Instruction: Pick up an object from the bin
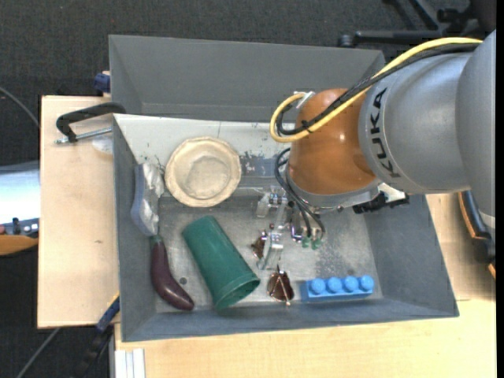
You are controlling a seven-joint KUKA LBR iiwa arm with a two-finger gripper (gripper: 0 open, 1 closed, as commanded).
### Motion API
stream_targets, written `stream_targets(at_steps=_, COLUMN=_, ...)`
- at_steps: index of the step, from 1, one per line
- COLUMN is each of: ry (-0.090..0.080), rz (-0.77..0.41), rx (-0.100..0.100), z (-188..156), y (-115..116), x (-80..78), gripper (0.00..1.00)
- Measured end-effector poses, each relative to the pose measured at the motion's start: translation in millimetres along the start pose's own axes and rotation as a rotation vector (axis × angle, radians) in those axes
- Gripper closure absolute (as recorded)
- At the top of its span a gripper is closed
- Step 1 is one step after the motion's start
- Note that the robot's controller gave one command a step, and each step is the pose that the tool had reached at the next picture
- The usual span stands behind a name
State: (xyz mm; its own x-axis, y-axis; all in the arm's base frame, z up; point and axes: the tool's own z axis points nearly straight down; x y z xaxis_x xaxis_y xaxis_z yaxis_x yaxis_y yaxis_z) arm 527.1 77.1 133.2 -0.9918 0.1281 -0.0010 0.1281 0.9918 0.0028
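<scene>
My gripper [275,239] hangs low over the middle of the bin floor, under the orange wrist cover. A small dark brown piece [258,247] sits right at its left side; whether it is held I cannot tell. Another small brown, shiny thing [279,285] lies on the floor just below the gripper. A dark green cup [219,261] lies on its side to the left, its mouth towards the front wall. A blue studded brick [340,287] lies at the front right of the gripper.
A cream bowl [203,171] stands at the back left. A purple eggplant [168,277] lies at the front left corner, and a crumpled silvery thing [146,197] rests along the left wall. The arm covers the bin's right back part.
</scene>
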Motion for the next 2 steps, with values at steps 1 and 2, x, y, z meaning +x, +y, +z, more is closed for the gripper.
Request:
stream_targets(at_steps=1, ry=-0.004, rz=-0.299, rx=0.0, z=0, y=-3, x=-4.1, gripper=0.0)
stream_targets(at_steps=2, ry=-0.002, rz=-0.394, rx=-0.001, z=39, y=-11, x=-5.1, gripper=0.0)
